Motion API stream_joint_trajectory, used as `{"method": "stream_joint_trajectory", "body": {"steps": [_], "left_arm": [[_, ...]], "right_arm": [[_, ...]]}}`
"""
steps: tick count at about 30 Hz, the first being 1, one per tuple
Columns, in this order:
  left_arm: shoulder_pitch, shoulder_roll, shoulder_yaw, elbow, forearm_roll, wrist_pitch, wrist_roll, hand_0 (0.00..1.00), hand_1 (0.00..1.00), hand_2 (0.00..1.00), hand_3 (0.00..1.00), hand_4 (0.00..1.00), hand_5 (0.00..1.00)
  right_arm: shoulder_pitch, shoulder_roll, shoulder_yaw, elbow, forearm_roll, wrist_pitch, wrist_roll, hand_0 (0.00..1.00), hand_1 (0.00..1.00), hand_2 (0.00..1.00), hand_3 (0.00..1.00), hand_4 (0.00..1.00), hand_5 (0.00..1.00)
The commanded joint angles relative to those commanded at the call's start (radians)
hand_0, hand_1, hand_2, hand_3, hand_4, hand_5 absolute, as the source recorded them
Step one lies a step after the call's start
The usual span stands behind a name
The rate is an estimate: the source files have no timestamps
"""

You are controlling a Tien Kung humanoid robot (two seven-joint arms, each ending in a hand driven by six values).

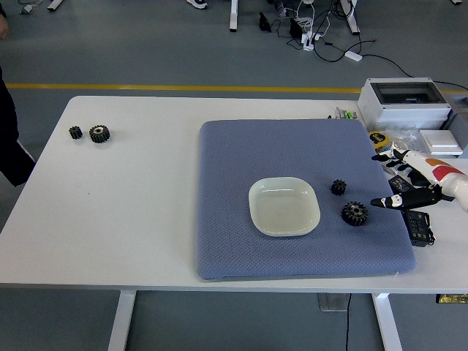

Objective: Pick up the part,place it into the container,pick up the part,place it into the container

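Note:
Two black gear parts lie on the blue-grey mat (241, 161): a small gear (338, 187) and a larger gear (354, 213), both just right of the white square dish (284, 207). The dish holds nothing. My right hand (398, 183) comes in from the right edge, fingers spread and holding nothing, its lower fingertip (376, 202) a short way right of the larger gear. Two more black gears, a small one (75, 132) and a larger one (99, 134), lie on the bare table at the far left. My left hand is out of view.
A grey box with a clear lid (404, 102) stands at the back right, with a white box (440, 142) and small items beside it. A black device (420, 227) lies under my right hand. A person's dark sleeve (10, 139) shows at the left edge.

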Motion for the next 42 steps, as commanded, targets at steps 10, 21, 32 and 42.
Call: {"method": "stream_joint_trajectory", "body": {"steps": [10,21,32,42], "left_arm": [[-0.003,0.000,0.004,0.000,-0.008,0.001,0.000,0.686,0.671,0.682,0.568,0.666,0.615],[-0.003,0.000,0.005,0.000,-0.012,0.002,0.001,0.686,0.672,0.684,0.567,0.668,0.616],[-0.005,0.000,0.012,0.000,-0.015,0.002,0.004,0.686,0.672,0.685,0.567,0.669,0.618],[-0.009,0.000,0.022,0.000,-0.023,0.003,0.004,0.684,0.672,0.685,0.567,0.669,0.618]], "right_arm": [[0.101,-0.014,-0.169,-0.033,-0.014,-0.017,0.002,0.703,0.717,0.777,0.813,0.998,0.309],[0.185,0.019,-0.316,-0.102,-0.046,-0.049,0.021,0.614,0.664,0.732,0.750,0.998,0.274],[0.226,0.042,-0.407,-0.166,-0.094,-0.086,0.042,0.584,0.653,0.719,0.689,0.998,0.254],[0.249,0.060,-0.451,-0.229,-0.133,-0.119,0.057,0.582,0.653,0.720,0.681,0.998,0.251]]}}
